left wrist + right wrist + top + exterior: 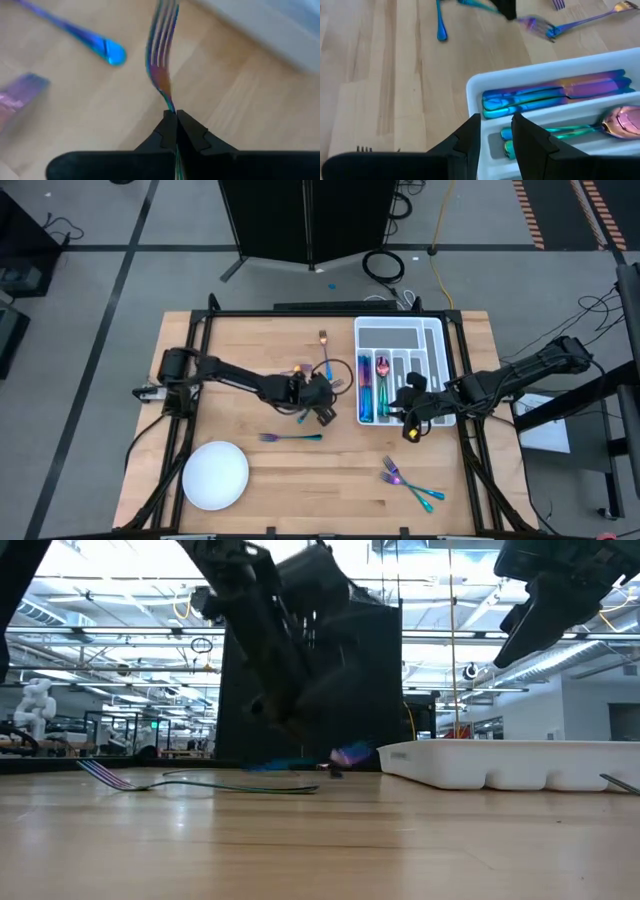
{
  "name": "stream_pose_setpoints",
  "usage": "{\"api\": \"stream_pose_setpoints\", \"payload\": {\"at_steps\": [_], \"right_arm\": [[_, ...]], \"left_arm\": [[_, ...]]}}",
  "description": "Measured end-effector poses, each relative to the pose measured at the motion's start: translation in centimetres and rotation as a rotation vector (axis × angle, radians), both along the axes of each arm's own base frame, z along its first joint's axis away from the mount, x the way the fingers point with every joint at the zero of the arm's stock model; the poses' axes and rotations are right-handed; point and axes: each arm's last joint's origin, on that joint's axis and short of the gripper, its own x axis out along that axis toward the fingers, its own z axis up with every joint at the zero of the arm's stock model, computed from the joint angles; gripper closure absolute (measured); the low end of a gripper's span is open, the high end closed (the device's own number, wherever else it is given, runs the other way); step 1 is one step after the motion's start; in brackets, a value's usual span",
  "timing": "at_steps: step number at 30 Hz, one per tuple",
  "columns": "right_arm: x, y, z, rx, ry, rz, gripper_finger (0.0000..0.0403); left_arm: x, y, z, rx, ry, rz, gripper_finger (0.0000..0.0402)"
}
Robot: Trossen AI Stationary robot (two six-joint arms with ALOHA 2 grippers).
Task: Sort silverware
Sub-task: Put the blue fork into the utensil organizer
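Pinched at its thin handle between the closed left gripper (176, 125), a fork (161, 55) on the table beside the white tray (440, 370) should be lifted level, unswung.

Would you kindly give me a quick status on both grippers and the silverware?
Left gripper shut on fork, mid-table. Right gripper open, empty, over tray. Loose forks remain on table; nothing in the way.
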Motion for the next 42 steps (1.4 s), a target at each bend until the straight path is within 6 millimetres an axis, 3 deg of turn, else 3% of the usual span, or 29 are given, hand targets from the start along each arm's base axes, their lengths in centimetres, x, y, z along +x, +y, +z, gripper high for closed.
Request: {"api": "stream_pose_setpoints", "payload": {"at_steps": [8,20,24,31,37,42], "right_arm": [[-0.8,-0.3,0.1,-0.011,0.026,-0.006,0.0307],[-1.6,-0.6,0.8,0.023,-0.004,-0.033,0.0307],[-1.7,-0.5,0.9,0.03,-0.005,-0.032,0.0307],[-2.4,-0.4,1.0,0.026,-0.001,-0.026,0.0307],[-3.1,-0.8,1.7,0.022,-0.047,-0.047,0.0307],[-3.3,-0.9,1.7,0.026,-0.044,-0.052,0.0307]], "left_arm": [[0.5,1.0,4.6,-0.068,-0.271,0.1,0.04],[3.9,1.3,6.6,-0.302,-0.818,0.207,0.0401],[4.9,1.5,5.3,-0.412,-0.901,0.231,0.0401],[7.5,2.4,1.3,-0.532,-1.035,0.282,0.0401],[12.0,2.5,0.7,-0.552,-1.132,0.258,0.0401],[15.0,2.9,0.6,-0.552,-1.089,0.345,0.0401]]}}
